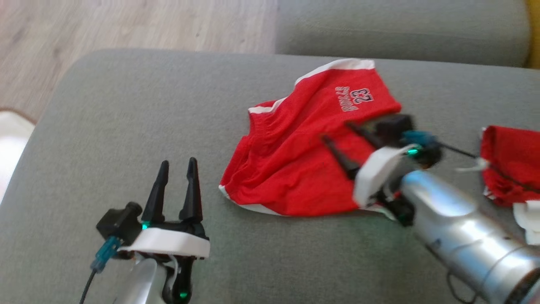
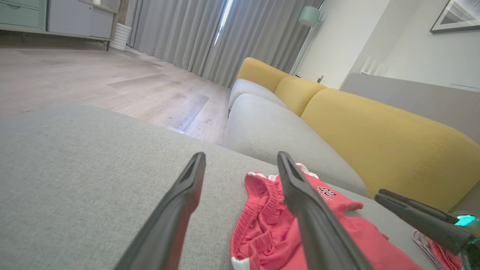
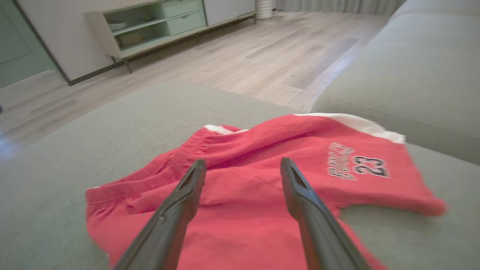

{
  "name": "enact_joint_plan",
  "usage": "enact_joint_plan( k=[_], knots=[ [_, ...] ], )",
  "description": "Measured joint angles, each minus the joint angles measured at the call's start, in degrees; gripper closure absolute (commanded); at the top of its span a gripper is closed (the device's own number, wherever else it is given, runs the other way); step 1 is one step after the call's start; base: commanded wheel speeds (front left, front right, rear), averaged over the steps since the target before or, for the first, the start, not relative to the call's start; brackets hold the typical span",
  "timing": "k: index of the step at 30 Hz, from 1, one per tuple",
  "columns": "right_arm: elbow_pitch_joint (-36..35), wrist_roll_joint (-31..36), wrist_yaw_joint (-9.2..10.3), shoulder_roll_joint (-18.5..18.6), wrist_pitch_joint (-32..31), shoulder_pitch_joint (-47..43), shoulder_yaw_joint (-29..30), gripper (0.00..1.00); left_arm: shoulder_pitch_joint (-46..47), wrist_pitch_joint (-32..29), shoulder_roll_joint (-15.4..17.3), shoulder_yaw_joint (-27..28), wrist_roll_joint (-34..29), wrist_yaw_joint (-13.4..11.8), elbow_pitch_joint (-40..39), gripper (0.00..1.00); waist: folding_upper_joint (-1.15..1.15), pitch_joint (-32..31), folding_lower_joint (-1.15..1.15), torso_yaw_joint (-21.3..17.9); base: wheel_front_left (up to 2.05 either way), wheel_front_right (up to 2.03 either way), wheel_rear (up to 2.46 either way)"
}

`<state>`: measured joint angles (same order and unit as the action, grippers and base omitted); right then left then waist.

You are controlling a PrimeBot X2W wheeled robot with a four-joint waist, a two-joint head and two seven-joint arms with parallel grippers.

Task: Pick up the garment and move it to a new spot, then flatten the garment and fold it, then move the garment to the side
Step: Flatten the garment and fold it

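red shorts [image 1: 287,160] lying rumpled on grey sofa seat [image 1: 126,105], right end effector [image 1: 337,131] wide open above them, gripping nothing, left end effector [image 1: 178,161] open, empty, near shorts

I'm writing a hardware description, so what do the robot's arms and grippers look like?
The left gripper and right gripper match: each has two long, dark, tapering fingers set in a white band on a black base. A small green light glows at each base, and a teal connector feeds a thin black cable. The forearms are shiny silver.
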<state>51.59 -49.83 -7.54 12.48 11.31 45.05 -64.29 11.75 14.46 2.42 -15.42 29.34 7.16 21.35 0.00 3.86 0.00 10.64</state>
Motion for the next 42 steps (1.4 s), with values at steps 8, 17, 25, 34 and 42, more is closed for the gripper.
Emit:
enact_joint_plan(
  k=[8,17,25,34,42],
  knots=[
    [2.7,4.5,0.01,4.0,2.9,-4.1,15.7,0.0,-0.8,0.0,0.0,1.9,-1.1,0.0,-1.2,0.0,0.0,-2.5,0.0,-3.7,0.0,0.0,0.0],
    [-17.8,28.7,0.01,0.3,2.9,-28.3,50.8,0.0,-4.0,0.0,0.4,3.2,-1.7,0.0,-2.1,0.0,0.0,-2.8,0.0,-7.9,0.0,0.0,0.0],
    [-29.3,41.5,0.01,-8.4,2.9,-44.0,59.5,0.0,-4.0,0.0,0.5,2.9,-1.8,0.0,-2.4,0.0,0.0,-2.4,0.01,-9.2,0.0,0.0,0.0],
    [-25.5,46.9,0.0,-9.3,-0.3,-43.6,56.9,0.0,-4.0,0.0,0.5,1.7,-1.7,0.0,-2.4,0.0,0.0,-1.6,0.0,-8.1,0.0,0.0,0.0],
    [-19.1,48.9,0.0,-9.3,-2.8,-38.7,56.2,0.0,-3.7,0.0,0.6,0.5,-1.7,0.0,-2.1,0.0,0.0,0.3,0.01,-5.7,0.0,0.0,0.0]
  ],
)
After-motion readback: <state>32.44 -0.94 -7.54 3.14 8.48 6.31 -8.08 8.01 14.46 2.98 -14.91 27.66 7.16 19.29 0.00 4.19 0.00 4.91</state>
